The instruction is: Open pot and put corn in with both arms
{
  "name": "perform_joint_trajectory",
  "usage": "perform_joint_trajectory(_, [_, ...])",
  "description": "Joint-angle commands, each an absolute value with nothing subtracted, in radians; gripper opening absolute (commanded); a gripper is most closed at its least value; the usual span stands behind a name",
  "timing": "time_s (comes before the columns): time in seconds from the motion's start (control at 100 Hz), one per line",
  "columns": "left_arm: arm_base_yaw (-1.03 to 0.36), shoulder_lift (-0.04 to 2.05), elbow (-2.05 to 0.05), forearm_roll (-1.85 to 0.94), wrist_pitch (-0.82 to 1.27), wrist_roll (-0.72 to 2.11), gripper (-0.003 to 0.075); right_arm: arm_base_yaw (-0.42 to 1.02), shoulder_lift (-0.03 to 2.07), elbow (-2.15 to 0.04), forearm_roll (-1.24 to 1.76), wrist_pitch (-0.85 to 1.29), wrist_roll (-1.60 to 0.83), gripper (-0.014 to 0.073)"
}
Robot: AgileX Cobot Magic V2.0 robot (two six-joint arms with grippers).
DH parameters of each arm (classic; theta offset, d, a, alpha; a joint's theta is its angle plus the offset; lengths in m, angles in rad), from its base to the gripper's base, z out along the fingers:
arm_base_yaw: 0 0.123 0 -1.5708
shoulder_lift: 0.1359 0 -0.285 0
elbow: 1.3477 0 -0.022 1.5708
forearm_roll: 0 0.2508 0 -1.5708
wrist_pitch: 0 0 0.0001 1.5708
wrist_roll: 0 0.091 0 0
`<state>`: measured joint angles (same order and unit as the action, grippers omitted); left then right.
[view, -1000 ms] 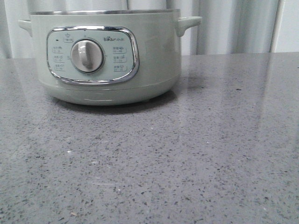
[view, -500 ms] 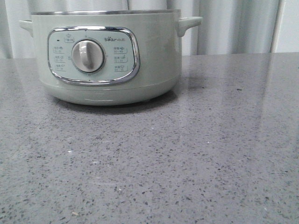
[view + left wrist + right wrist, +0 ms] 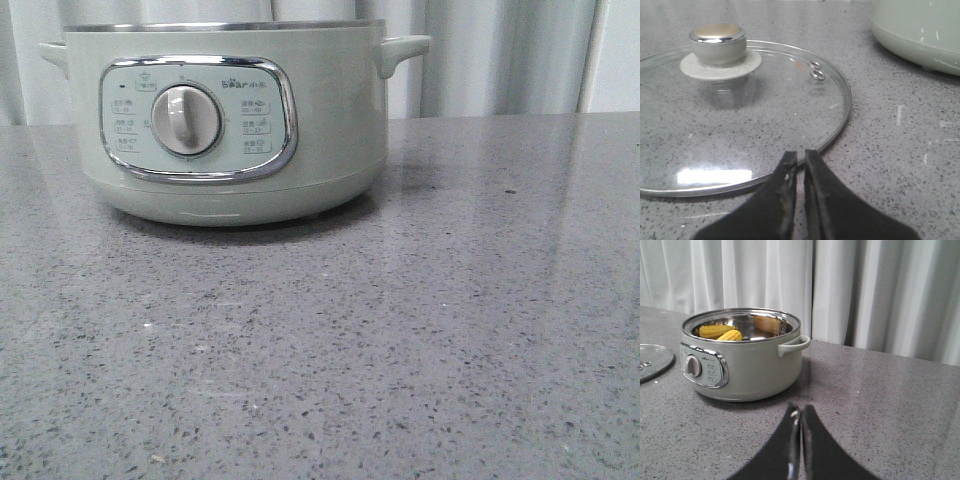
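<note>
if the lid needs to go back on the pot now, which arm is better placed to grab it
Left, probably. The left gripper hangs shut right at the rim of the lid lying on the table. The right gripper sits back from the pot, further from the lid.

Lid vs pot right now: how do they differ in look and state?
The lid is flat clear glass with a knob; the pot is a deep pale-green body with a steel rim. The lid lies on the counter beside the pot, knob up; the pot stands open. The lid covers nothing; the pot holds the corn. Both are round, and both rest on the grey speckled counter.
</note>
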<state>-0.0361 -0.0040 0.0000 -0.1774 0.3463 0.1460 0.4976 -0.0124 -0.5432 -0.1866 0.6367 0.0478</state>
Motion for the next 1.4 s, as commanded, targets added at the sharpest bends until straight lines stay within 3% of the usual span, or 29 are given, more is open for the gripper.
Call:
perform_joint_trajectory(0.0, [-0.034,-0.037,0.008,-0.175,0.327,0.134,-0.0020,0.495,0.001,-0.562,-0.206,0.559,0.048,-0.0066])
perform_joint_trajectory(0.38, [-0.034,-0.037,0.008,-0.175,0.327,0.134,-0.0020,0.430,0.000,-0.481,-0.299,0.517,0.048,-0.0066])
perform_joint_trajectory(0.72, [-0.034,-0.037,0.008,-0.175,0.327,0.134,-0.0020,0.148,0.000,0.028,-0.164,-0.044,0.048,-0.0066])
perform_joint_trajectory(0.8, [-0.034,-0.037,0.008,-0.175,0.327,0.134,-0.0020,0.144,-0.011,0.019,-0.159,0.135,0.048,-0.0066])
perform_joint_trajectory(0.98, [-0.034,-0.037,0.008,-0.175,0.328,0.134,-0.0020,0.144,-0.012,0.032,-0.157,0.306,0.048,-0.0066])
perform_joint_trajectory(1.39, [-0.034,-0.037,0.008,-0.175,0.328,0.134,-0.0020,0.144,-0.031,0.032,-0.157,0.293,0.048,-0.0066])
